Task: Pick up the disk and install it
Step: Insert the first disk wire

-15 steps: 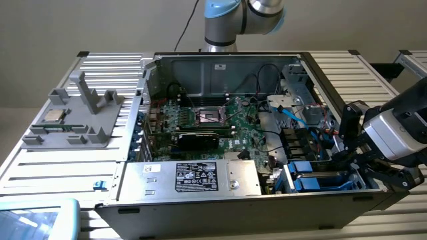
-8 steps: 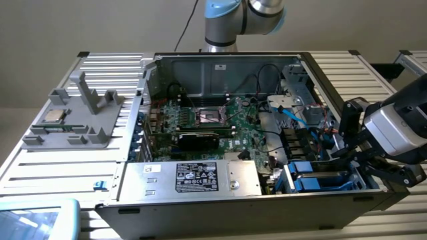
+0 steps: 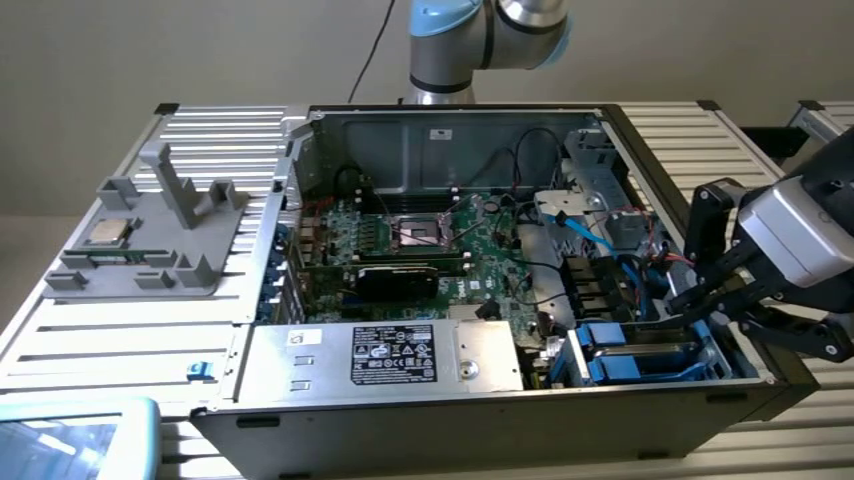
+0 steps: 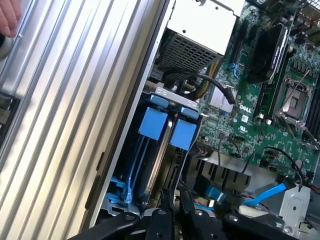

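Your black two-finger gripper hangs over the open black-and-silver computer case, at its corner on the exterior view's right. The pincer is drawn narrow, and it most likely holds something thin between its tips. The flat silver-grey metal disk with blue plastic rails lies down in the corner bay right beneath you. In the wrist view, the disk runs straight away from the gripper, with the square blue rail tabs at its far end. This looks like the seating stage. Keep any push in line with those rails, never skewed. Mind the flat blue cable close beside the bay, and stay off the case wall.
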`<state>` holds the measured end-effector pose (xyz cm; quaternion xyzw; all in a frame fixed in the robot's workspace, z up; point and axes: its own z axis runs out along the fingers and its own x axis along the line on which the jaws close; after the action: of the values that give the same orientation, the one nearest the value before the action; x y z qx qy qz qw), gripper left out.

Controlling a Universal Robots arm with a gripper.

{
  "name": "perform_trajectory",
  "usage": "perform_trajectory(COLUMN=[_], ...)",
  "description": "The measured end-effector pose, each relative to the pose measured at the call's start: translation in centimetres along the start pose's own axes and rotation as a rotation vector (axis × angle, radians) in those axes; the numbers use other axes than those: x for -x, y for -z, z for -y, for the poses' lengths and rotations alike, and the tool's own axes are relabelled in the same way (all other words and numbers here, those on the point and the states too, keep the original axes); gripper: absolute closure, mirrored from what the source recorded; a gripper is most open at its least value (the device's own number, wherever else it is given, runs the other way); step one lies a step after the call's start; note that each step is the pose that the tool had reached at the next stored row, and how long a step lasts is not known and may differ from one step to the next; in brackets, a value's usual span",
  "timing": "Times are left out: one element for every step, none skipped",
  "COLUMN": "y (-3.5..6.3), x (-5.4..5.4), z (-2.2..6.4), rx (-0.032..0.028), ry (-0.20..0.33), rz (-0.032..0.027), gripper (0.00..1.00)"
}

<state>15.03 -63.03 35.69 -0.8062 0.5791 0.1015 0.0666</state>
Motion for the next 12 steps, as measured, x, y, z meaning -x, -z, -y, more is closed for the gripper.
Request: perform_trajectory(y=[0.05, 0.09, 0.12, 0.13, 0.14, 0.16, 0.19, 0.23, 0.27, 0.31, 0.33, 0.31], x=[0.1, 0.2, 0.3, 0.4, 0.5, 0.6, 0.7, 0.8, 0.9, 1.0, 1.1, 1.2], z=[-0.06, -0.11, -0.16, -0.22, -0.28, -0.36, -0.42, -0.49, -0.57, -0.64, -0.71, -0.78], rx=[-0.0020, -0.0047, -0.0079, -0.0111, -0.0142, -0.0176, -0.0204, -0.0229, -0.0254, -0.0279, -0.0304, -0.0318], ry=[0.000, 0.001, 0.002, 0.002, 0.003, 0.004, 0.004, 0.005, 0.005, 0.006, 0.007, 0.007], rz=[-0.0076, -0.0157, -0.0248, -0.0346, -0.0448, -0.0544, -0.0622, -0.0697, -0.0774, -0.0853, -0.0949, -0.1053], gripper=[0.83, 0.83, 0.83, 0.83, 0.83, 0.83, 0.83, 0.83, 0.83, 0.83, 0.83, 0.83])
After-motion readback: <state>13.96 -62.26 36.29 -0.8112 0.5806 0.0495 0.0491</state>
